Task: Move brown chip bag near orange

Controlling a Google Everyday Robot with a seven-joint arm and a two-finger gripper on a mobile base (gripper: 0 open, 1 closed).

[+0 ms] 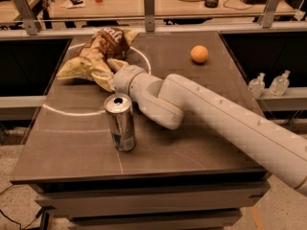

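The brown chip bag [98, 51] lies crumpled at the far left of the table, dark brown in the middle with pale yellow ends. The orange [199, 54] sits at the far right of the table, well apart from the bag. My gripper [115, 67] is at the bag's near right edge, pressed into the pale crinkled end, with the thick white wrist [129, 79] right behind it. The arm reaches in from the lower right across the table.
A silver-and-blue drink can [120, 122] stands upright in front of the wrist, near the table's front left. The table top [192, 128] has white circle lines. Two small bottles [268, 84] stand on a ledge to the right. A railing and a desk lie behind.
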